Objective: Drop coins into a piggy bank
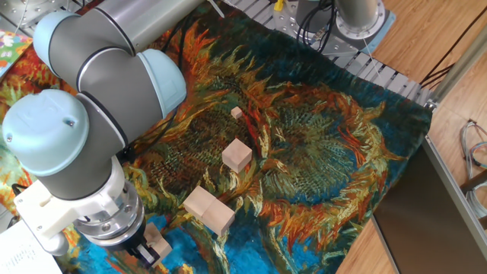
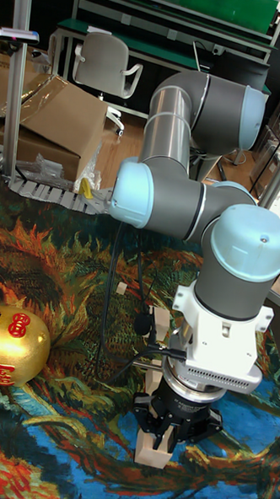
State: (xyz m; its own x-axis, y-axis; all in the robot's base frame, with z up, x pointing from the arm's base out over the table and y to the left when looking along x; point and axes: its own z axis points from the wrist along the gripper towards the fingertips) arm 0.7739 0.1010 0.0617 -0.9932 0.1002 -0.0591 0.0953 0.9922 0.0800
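Observation:
The gold piggy bank (image 2: 14, 337), with red emblems on its side, lies at the left edge of the tall fixed view. The fixed view does not show it. My gripper (image 2: 166, 435) points straight down at the sunflower cloth in the near part of the table, its dark fingers (image 1: 143, 253) right beside a pale wooden block (image 1: 159, 242). The fingers are partly open. No coins show in either view.
More wooden blocks lie on the cloth: a long one (image 1: 208, 210), a cube (image 1: 237, 155) and a tiny one (image 1: 237, 113). The arm's bulky elbow (image 1: 114, 68) overhangs the left side. A metal roller edge (image 1: 380, 72) borders the far side.

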